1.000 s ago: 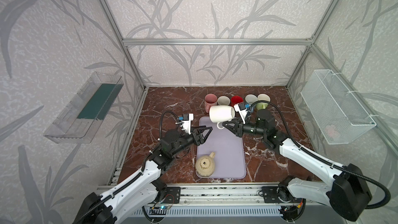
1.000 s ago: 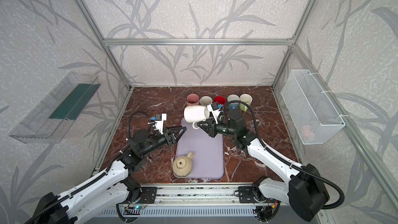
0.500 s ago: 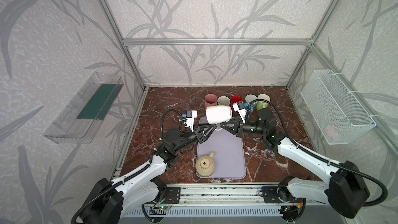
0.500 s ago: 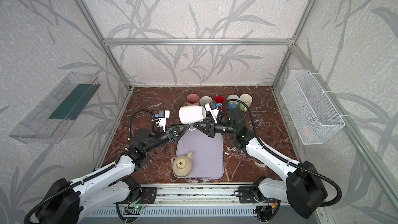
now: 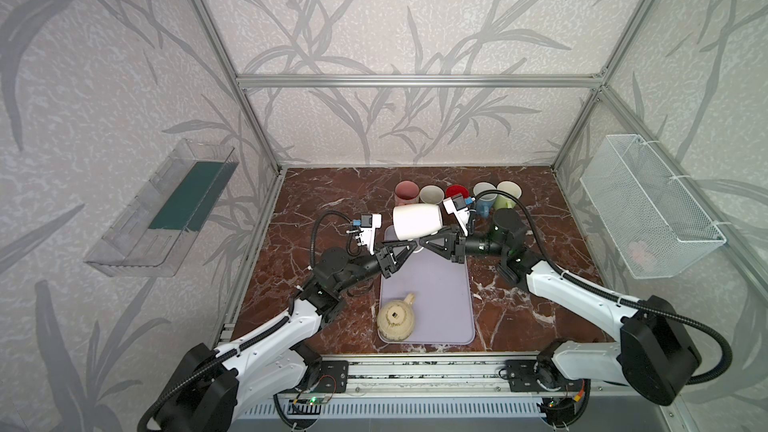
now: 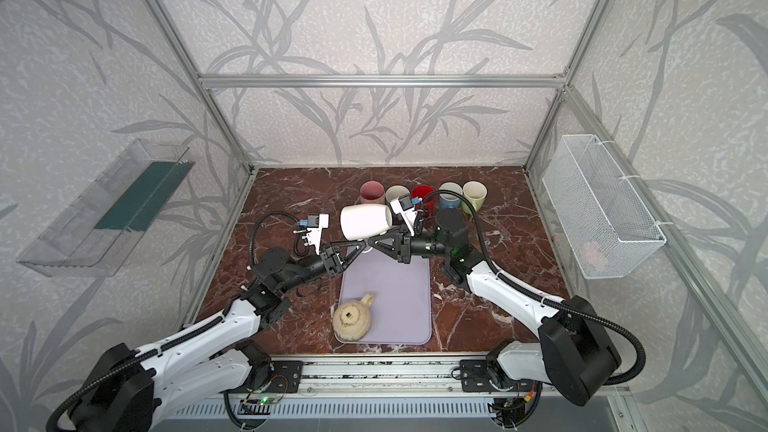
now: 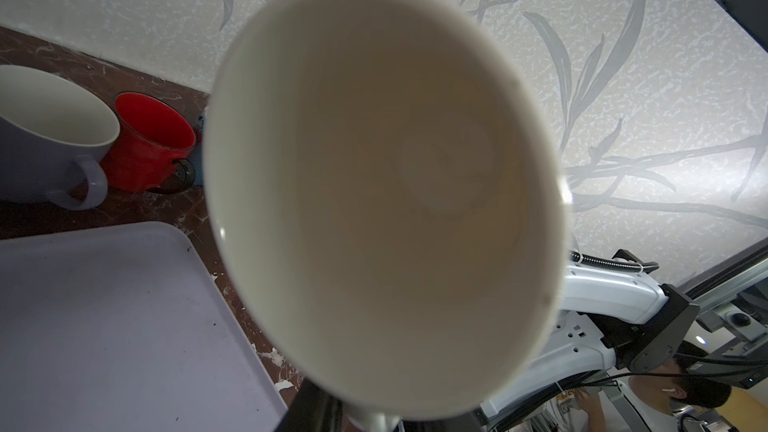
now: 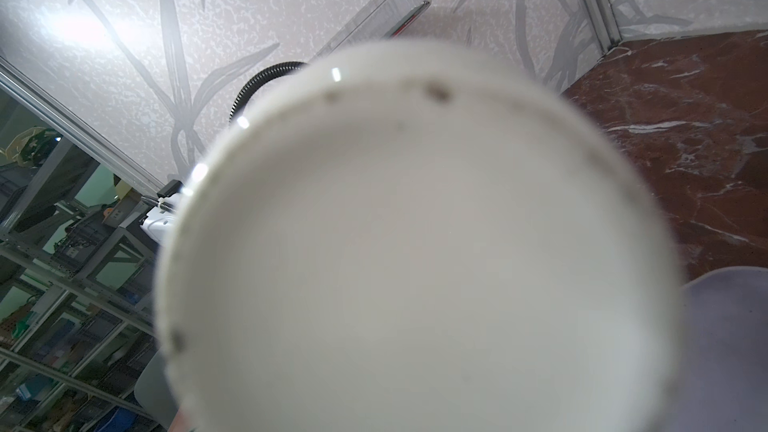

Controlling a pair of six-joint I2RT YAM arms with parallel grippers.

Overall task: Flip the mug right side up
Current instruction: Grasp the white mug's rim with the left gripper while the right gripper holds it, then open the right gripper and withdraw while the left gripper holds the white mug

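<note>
So the white mug (image 5: 417, 222) is up in the air, lying on its side just below the middle of the frame in both top views, over the far end of the purple mat (image 5: 436, 305). Its mouth points toward the left arm and its base toward the right arm, so it's roughly halfway through the flip.

The right end effector (image 5: 424, 240) is pinched tight on the mug from underneath, apparently at the handle, and that's what's carrying it. The left end effector (image 5: 412, 245) comes in from the other side at the same spot. In the left wrist view its dark fingers (image 7: 311, 409) sit either side of the handle (image 7: 374, 423), but there's no telling if they've actually clamped yet.

Looks like a handoff: one wrist probably can't finish the roll, so the other arm takes the handle. The risk is the right one letting go early.
</note>
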